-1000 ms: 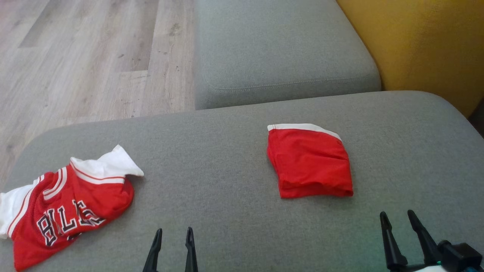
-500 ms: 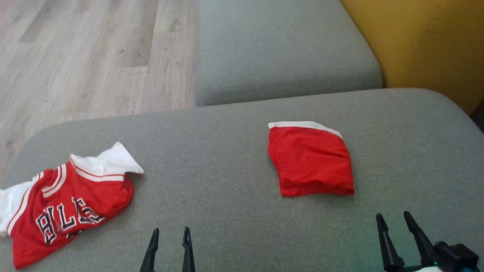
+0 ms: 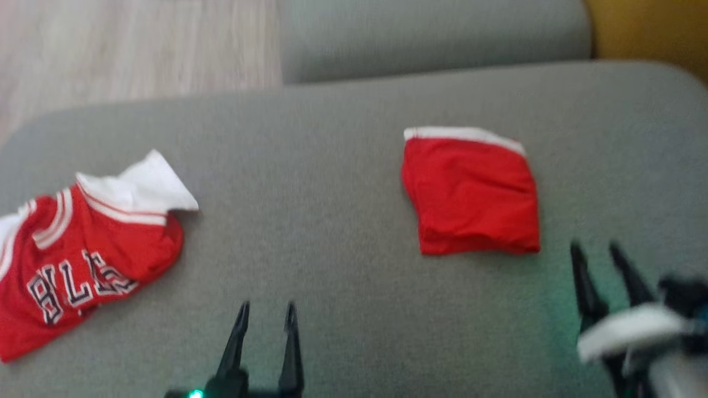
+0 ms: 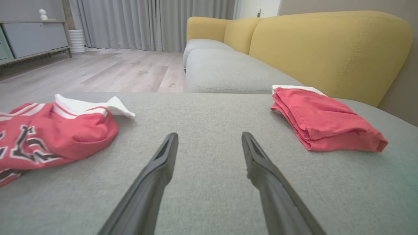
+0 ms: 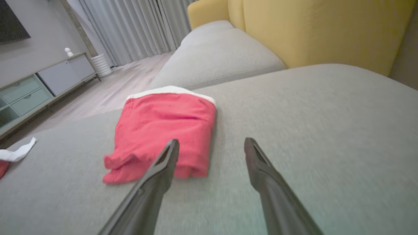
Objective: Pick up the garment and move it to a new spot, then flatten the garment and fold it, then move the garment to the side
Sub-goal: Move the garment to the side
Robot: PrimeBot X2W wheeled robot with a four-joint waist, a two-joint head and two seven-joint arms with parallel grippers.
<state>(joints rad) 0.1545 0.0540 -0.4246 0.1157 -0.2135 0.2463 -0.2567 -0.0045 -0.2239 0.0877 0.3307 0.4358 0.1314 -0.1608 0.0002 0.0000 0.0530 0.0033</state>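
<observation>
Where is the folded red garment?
In the head view the folded red garment lies on the grey cushion, right of centre, just ahead of the right gripper, apart from the crumpled jersey.

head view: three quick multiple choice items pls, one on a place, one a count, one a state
1. Where does the folded red garment lie, relative to the crumpled jersey?
A. on top of it
B. to the robot's right of it, apart
C. on the floor
2. How many garments lie on the grey cushion?
A. one
B. two
C. four
3. The right pincer is
A. shut on the jersey
B. shut on the folded garment
C. open, holding nothing
Answers: 1 B, bare cushion separates them; 2 B, the jersey and the folded piece; 3 C, its fingers stand apart with nothing between them.
</observation>
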